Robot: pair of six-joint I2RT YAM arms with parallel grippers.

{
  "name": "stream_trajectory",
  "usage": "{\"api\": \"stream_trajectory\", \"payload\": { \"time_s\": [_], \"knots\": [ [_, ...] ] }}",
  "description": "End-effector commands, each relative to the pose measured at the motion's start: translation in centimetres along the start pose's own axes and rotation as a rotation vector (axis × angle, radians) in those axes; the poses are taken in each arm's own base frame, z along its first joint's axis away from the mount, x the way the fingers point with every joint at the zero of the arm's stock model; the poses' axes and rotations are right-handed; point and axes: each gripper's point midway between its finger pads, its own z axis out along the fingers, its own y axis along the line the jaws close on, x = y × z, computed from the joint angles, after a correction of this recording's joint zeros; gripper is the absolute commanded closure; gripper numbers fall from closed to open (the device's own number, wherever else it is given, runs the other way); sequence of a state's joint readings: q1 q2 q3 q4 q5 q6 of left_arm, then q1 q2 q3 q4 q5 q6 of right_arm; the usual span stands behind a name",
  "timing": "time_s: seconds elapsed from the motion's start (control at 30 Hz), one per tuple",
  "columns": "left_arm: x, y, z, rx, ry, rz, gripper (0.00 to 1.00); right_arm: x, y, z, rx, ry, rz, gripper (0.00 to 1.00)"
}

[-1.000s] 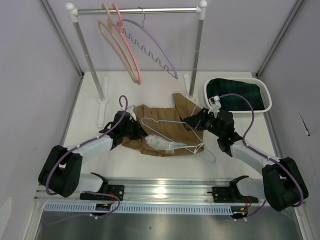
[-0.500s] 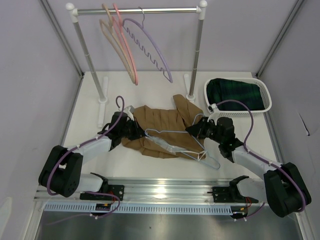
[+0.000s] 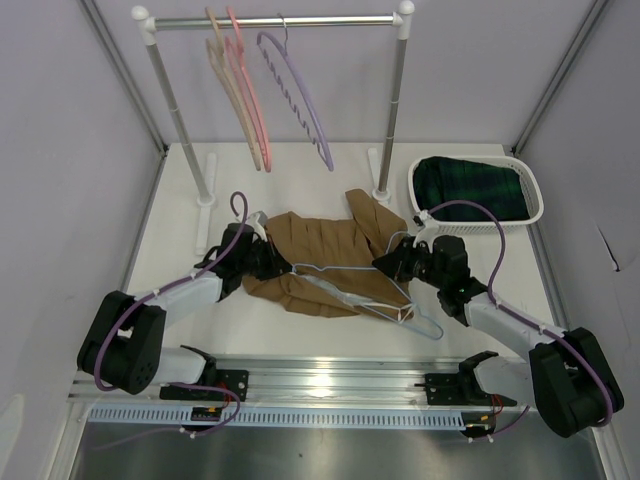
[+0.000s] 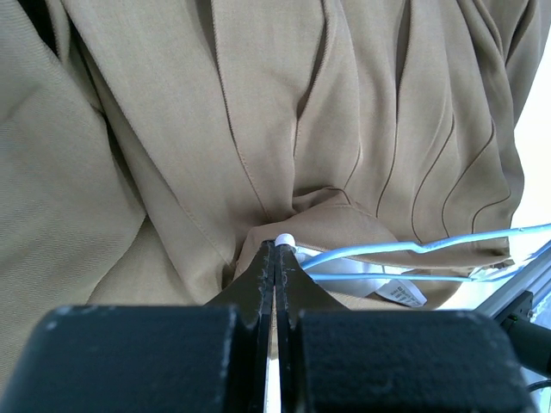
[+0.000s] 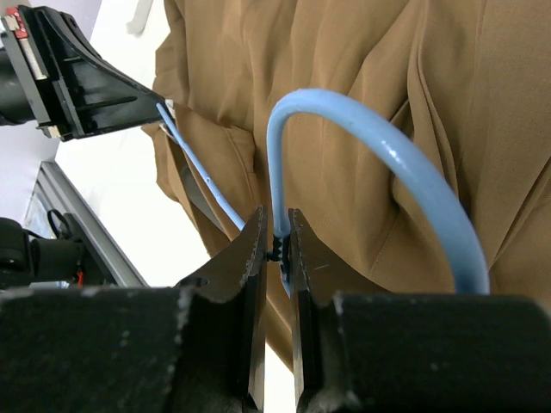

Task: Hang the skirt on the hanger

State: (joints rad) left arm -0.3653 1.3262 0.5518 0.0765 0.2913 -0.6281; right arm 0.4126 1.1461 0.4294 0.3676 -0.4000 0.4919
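Note:
The tan-brown skirt (image 3: 320, 250) lies crumpled on the table between the arms; it fills the left wrist view (image 4: 258, 112) and the right wrist view (image 5: 387, 86). The thin pale blue hanger (image 3: 428, 326) lies across its front edge. My right gripper (image 3: 385, 262) (image 5: 277, 232) is shut on the hanger's neck below the curved hook (image 5: 387, 155). My left gripper (image 3: 277, 266) (image 4: 275, 249) is shut on the skirt's left edge, where whitish lining shows; the hanger's arm (image 4: 370, 252) ends at its tip. The left gripper also shows in the right wrist view (image 5: 77, 82).
A clothes rail (image 3: 280, 20) stands at the back with pink and tan hangers (image 3: 245, 100) and a scalloped lavender hanger (image 3: 300, 100). A white basket (image 3: 535, 200) with dark green plaid cloth (image 3: 470, 185) sits at the right. The rail's feet (image 3: 205, 195) flank the skirt.
My right gripper has moved nearer and lower with the hanger, whose left end now reaches the left gripper. Less white lining shows. The hangers on the rail have swung.

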Motion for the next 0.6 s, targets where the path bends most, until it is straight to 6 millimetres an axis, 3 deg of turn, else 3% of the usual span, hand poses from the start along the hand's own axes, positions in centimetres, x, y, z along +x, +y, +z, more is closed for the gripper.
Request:
{"api": "stream_trajectory", "payload": {
  "time_s": [0.0,0.27,0.57],
  "knots": [
    [-2.5,-0.6,-0.3,0.002,-0.069,0.021,1.0,0.3,0.2,-0.1,0.002,0.024,-0.052,1.0],
    [-3.1,-1.6,-0.5,0.037,-0.074,0.057,1.0,0.6,1.1,0.8,-0.027,0.051,-0.063,1.0],
    [-1.6,-3.8,-0.7,0.099,-0.001,0.142,1.0,-1.0,2.5,1.8,-0.051,-0.011,-0.009,1.0]
  ]
}}
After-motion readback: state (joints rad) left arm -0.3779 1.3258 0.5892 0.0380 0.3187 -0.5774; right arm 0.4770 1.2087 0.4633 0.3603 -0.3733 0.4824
